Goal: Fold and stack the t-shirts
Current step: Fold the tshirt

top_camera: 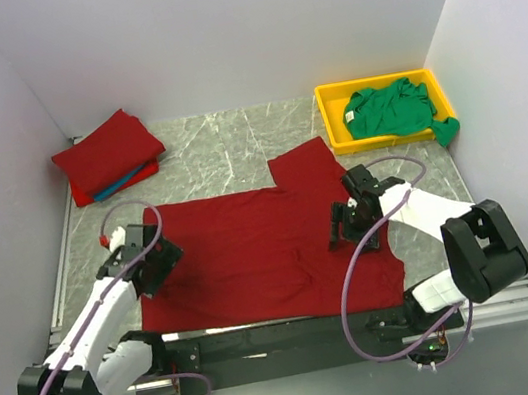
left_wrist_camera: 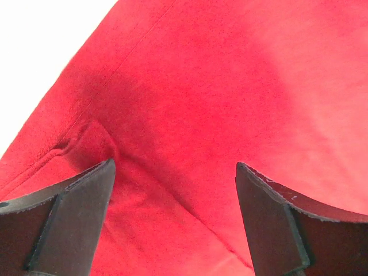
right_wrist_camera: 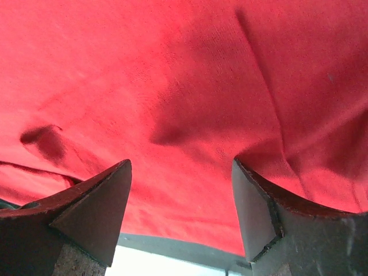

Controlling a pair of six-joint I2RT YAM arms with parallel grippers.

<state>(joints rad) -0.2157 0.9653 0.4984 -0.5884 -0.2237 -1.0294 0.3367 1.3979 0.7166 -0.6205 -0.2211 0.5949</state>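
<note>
Red shirt (top_camera: pixel 253 255): lies spread out flat in the middle of the tabletop (top_camera: pixel 225 148). Its near edge reaches the near edge of the tabletop. One sleeve points to the far side, on the right. There are a few small wrinkles in the cloth.
Left claw (top_camera: pixel 151 267): sits over the left edge of the red shirt. It is wide open and has hold of nothing. In its own camera the two dark fingers (left_wrist_camera: pixel 75 218) stand far apart, with red cloth and a stitched seam showing between them. I cannot tell if the tips touch the cloth.
Right claw (top_camera: pixel 347 224): sits over the right side of the red shirt, pointing down. It is wide open too, with nothing in it. Its fingers (right_wrist_camera: pixel 92 213) are far apart, just above wrinkled red cloth. I cannot tell if they touch it.
Pile (top_camera: pixel 107 153): folded shirts in the far left corner, well apart from the red shirt. A red one is on top, a blue shirt (top_camera: pixel 129 179) peeks out under it, and more red shows below that.
Tray (top_camera: pixel 331 110): yellow, in the far right corner of the tabletop.
Green shirt (top_camera: pixel 391 110): crumpled up inside the tray. One end hangs over the tray's right rim. A small white tag (top_camera: pixel 351 117) shows on its left side.
</note>
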